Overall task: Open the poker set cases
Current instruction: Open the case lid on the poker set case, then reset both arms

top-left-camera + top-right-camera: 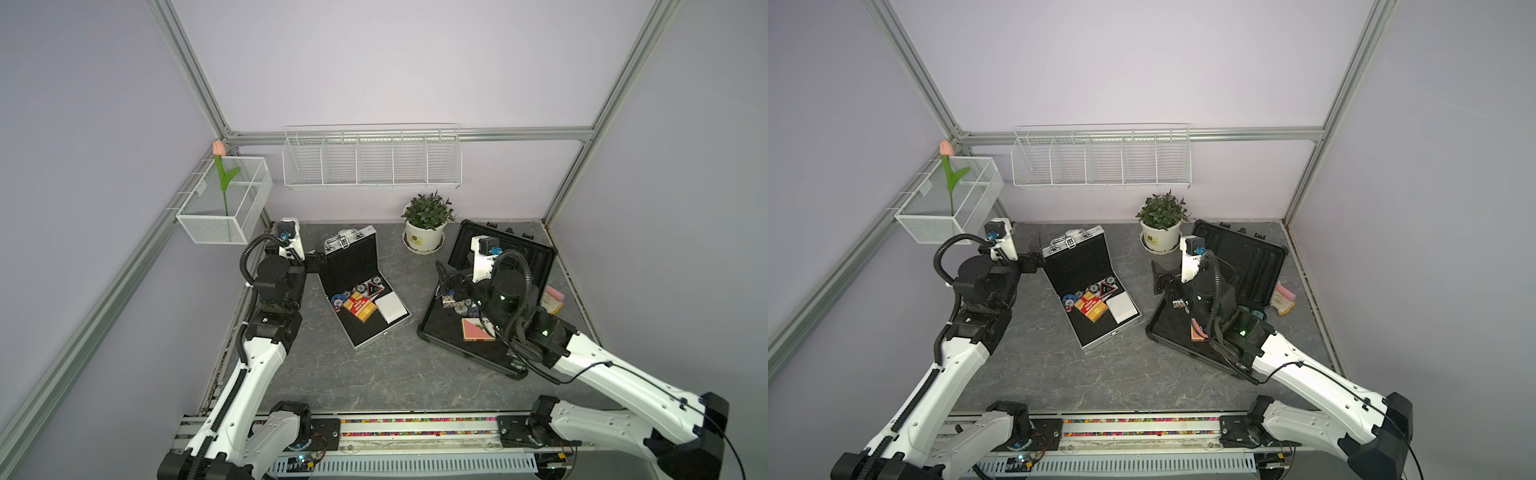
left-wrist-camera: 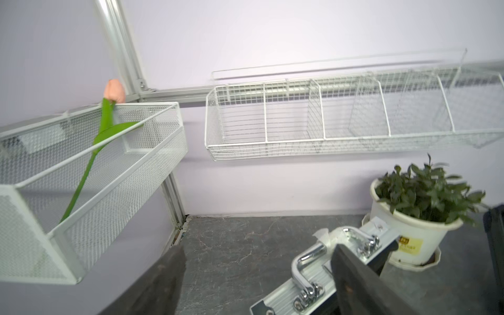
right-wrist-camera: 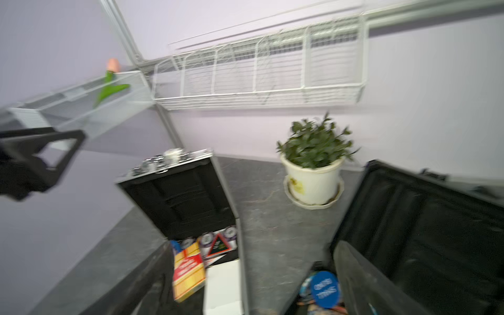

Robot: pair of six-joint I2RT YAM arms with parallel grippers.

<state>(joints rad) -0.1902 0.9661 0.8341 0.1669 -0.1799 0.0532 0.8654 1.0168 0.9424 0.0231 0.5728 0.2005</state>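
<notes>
The silver case (image 2: 282, 294) is ribbed satin aluminium with a glossy chrome handle (image 2: 305, 255). The dark case (image 3: 436, 218) is matt black plastic. The tabletop (image 1: 374, 374) looks like smooth grey veined stone.

Both top views give you the whole worktop (image 1: 374, 374) from high above its front edge, facing the back wall (image 1: 395, 75). Each wrist view looks low and close toward that wall; both share the potted plant (image 2: 420, 212).
</notes>
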